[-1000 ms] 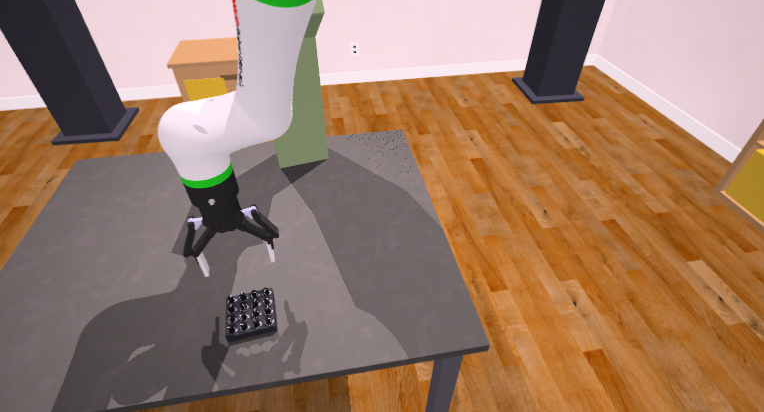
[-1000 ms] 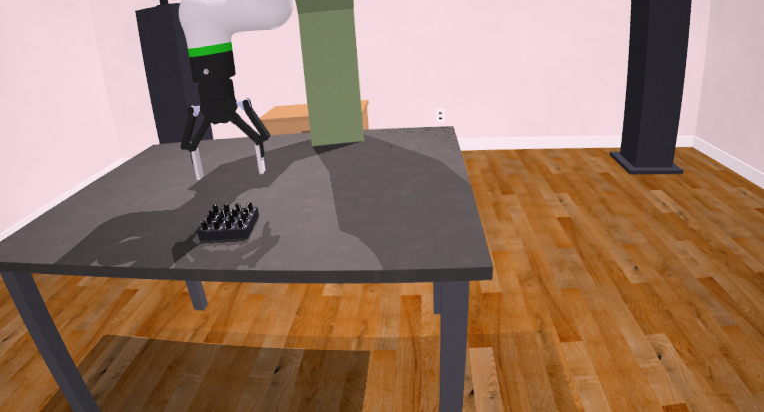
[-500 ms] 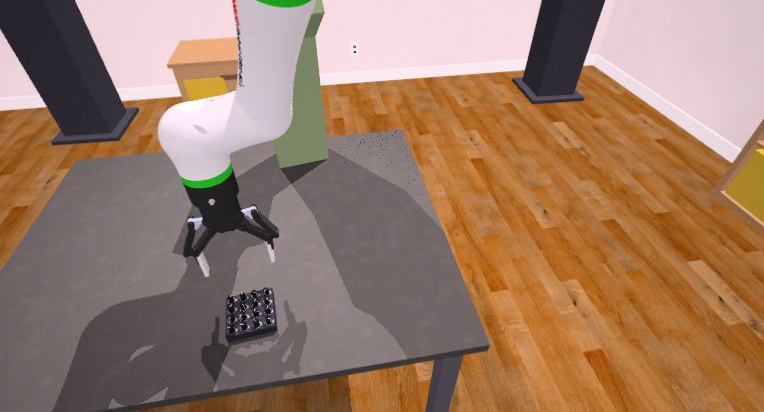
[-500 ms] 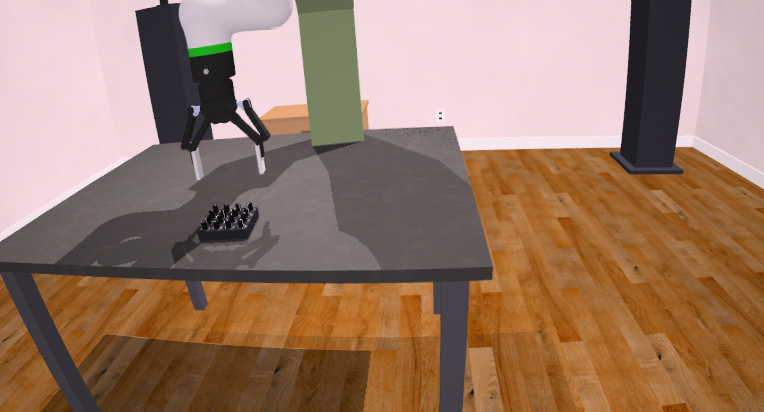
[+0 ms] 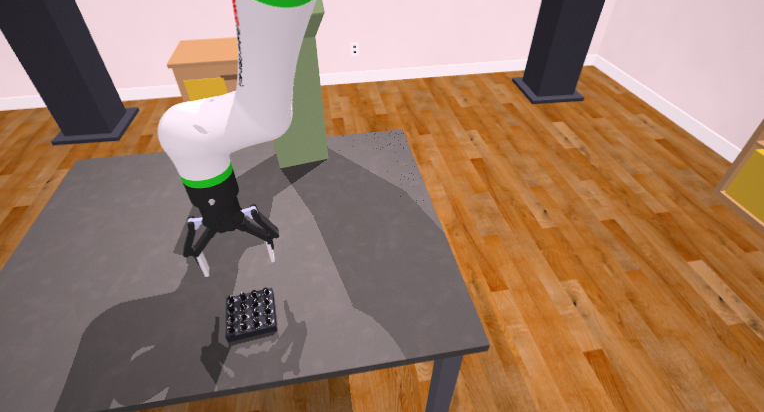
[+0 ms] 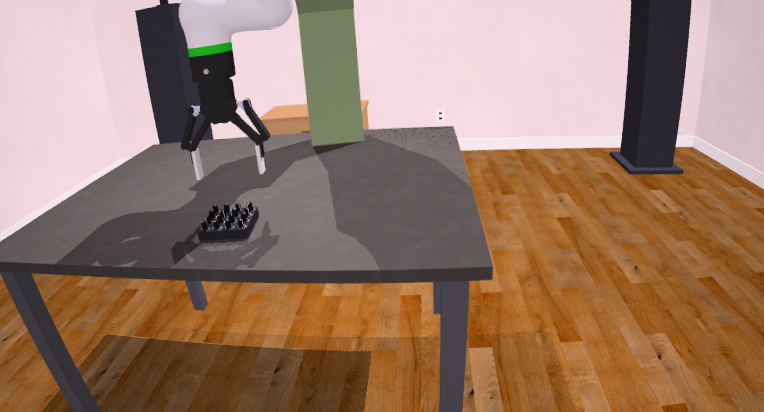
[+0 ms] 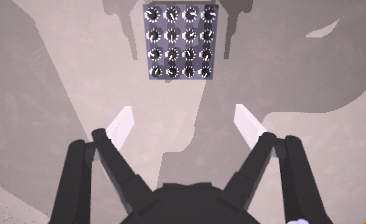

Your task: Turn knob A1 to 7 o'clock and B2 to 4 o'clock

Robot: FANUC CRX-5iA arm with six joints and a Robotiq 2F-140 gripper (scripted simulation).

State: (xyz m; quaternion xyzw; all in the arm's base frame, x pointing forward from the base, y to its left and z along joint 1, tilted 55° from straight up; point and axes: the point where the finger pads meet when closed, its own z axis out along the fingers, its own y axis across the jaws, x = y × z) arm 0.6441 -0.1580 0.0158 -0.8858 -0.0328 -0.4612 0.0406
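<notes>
My pincer [image 5: 240, 268] [image 6: 229, 176] [image 7: 183, 114] hangs above the counter [image 5: 374, 259] [image 6: 384, 206] [image 7: 179, 135], its fingers wide apart, gripping nothing. The knob box [image 5: 251, 331] [image 6: 224, 235] [image 7: 180, 45] sits on the counter, carrying sixteen knobs in a grid. Beyond, I see wooden flooring [image 5: 561, 238] [image 6: 577, 259] and pink walls [image 5: 417, 24] [image 6: 497, 62].

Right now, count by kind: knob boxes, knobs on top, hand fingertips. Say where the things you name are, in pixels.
Knob box [image 5: 251, 334] [image 6: 223, 235] [image 7: 146, 45]: 1
Knobs [image 5: 243, 312] [image 6: 228, 223] [image 7: 172, 35]: 16
White fingertips [image 5: 202, 266] [image 6: 197, 164]: 2
Total: 19
</notes>
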